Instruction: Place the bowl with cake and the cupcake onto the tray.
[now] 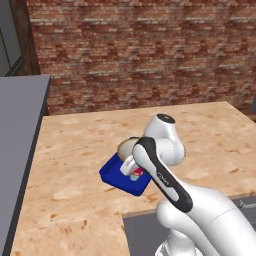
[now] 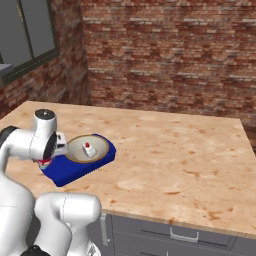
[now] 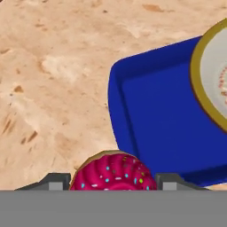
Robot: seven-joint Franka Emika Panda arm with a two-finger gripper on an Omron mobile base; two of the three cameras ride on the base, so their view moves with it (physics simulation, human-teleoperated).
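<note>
The deep-blue tray (image 1: 116, 178) (image 2: 72, 170) (image 3: 155, 115) lies on the wooden counter. On its far end rests the bowl with cake (image 2: 79, 150) (image 1: 127, 146) (image 3: 213, 75), the white slice with a red dot (image 2: 90, 150) inside it. My gripper (image 3: 113, 182) (image 1: 133, 170) (image 2: 45, 160) is shut on the cupcake (image 3: 113, 173) (image 1: 136, 174) (image 2: 44, 163), whose pink sprinkled top sits between the fingertips (image 3: 57, 181). The cupcake hangs just above the tray's near end, at its rim. My arm hides part of the tray in both base views.
The light wooden counter (image 1: 75, 145) (image 2: 175, 150) stretches wide to the right. A brick wall (image 1: 150, 50) stands behind it. A dark grey surface (image 1: 17, 130) borders the left side. Grey drawers with a handle (image 2: 177, 234) run under the front edge.
</note>
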